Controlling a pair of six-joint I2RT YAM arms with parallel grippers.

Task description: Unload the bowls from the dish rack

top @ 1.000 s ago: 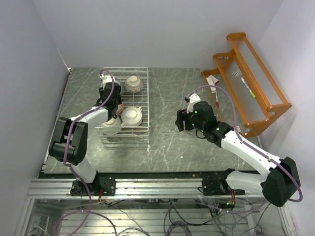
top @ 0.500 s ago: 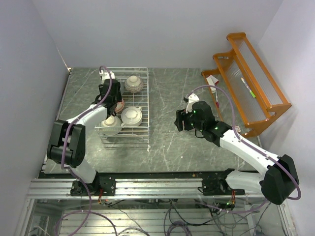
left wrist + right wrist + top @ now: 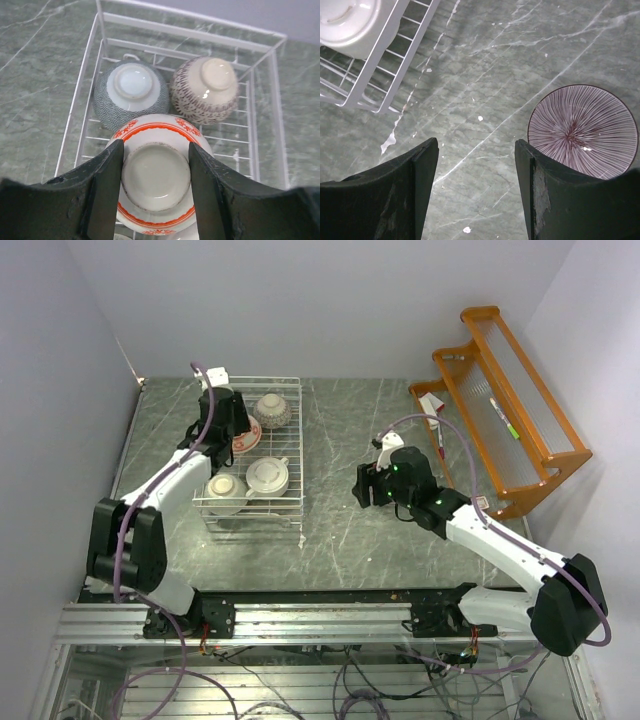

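Left pincer [image 3: 155,146] clamped on red-banded bowl [image 3: 156,185], foot up, at the rack [image 3: 287,445] — lifted or resting, can't tell. Also racked, inverted: wave-pattern bowl [image 3: 131,90], flecked bowl [image 3: 206,89], cream bowl [image 3: 268,477]. Right pincer [image 3: 476,150] wide, empty, over worktop [image 3: 485,75] — striped bowl [image 3: 582,132] mouth-up, edge hidden by a finger.

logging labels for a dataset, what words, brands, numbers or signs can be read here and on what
No text can be read in any view.
The white and red tag on the orange wooden shelf rack: too small to read.
The white bowl with red-orange bands: pattern only.
The round purple-striped bowl: stripes only.
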